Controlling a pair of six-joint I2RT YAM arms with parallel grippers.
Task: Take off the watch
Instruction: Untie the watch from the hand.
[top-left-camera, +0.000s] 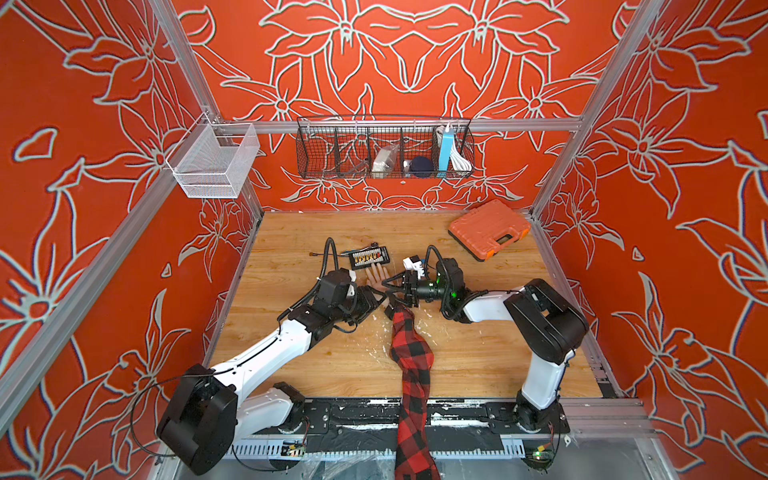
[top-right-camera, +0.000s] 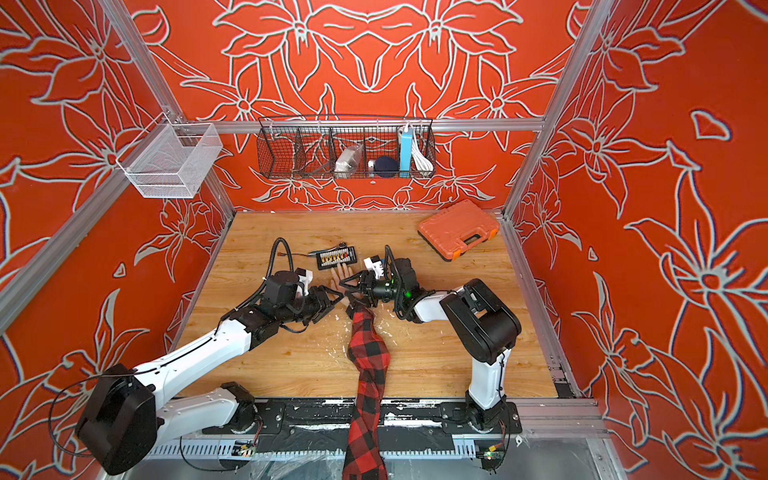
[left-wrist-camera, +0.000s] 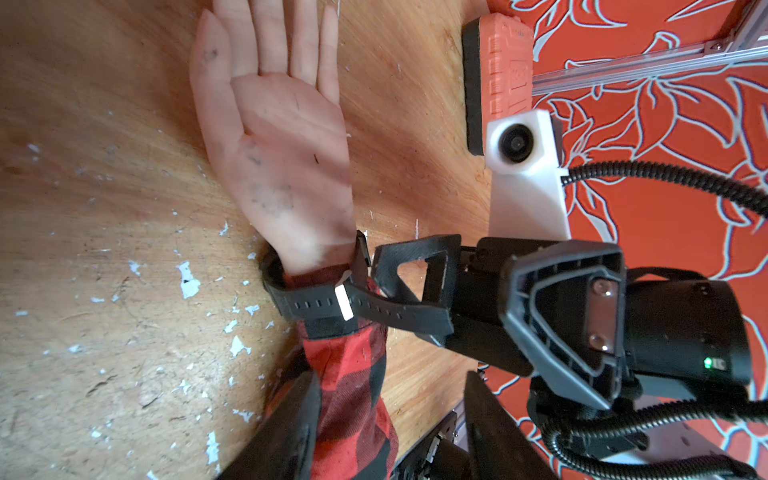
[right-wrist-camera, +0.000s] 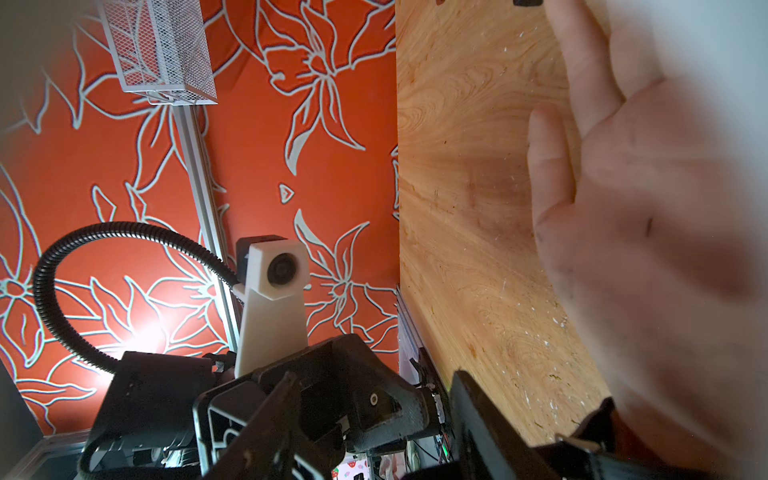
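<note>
1. Two grippers meet at one wrist in both top views. My left gripper (top-left-camera: 376, 300) and right gripper (top-left-camera: 395, 286) face each other across a pale hand (top-left-camera: 377, 276). The hand lies palm up on the table (top-left-camera: 478, 357), its forearm in a red-and-black checked sleeve (top-left-camera: 411, 357). The watch (top-left-camera: 391, 306) sits on that wrist, between the two grippers.
2. Farther back in the same views, a black board with orange-yellow connectors (top-right-camera: 336, 258) lies just beyond the fingertips. An orange case (top-right-camera: 459, 228) sits near the table's far right corner. A black wire basket (top-right-camera: 347, 147) and a white mesh basket (top-right-camera: 172, 162) hang on the frame.
3. In the left wrist view, the watch (left-wrist-camera: 316, 303) is strapped round the wrist right at the sleeve's cuff, its metal buckle on the palm side. The strap's free end runs straight out from the buckle into my right gripper (left-wrist-camera: 411, 309), which is part open, not pinching it. My left gripper (left-wrist-camera: 388, 386) stands wide, its fingers (left-wrist-camera: 291, 428) on either side of the sleeve. One finger is at the cloth; the other stands off it, with bare table between.
4. In the right wrist view, the hand (right-wrist-camera: 644, 249) fills much of the frame, blurred. The watch (right-wrist-camera: 602, 453) shows as strap and buckle at the wrist. I cannot make out any pinch from here.
</note>
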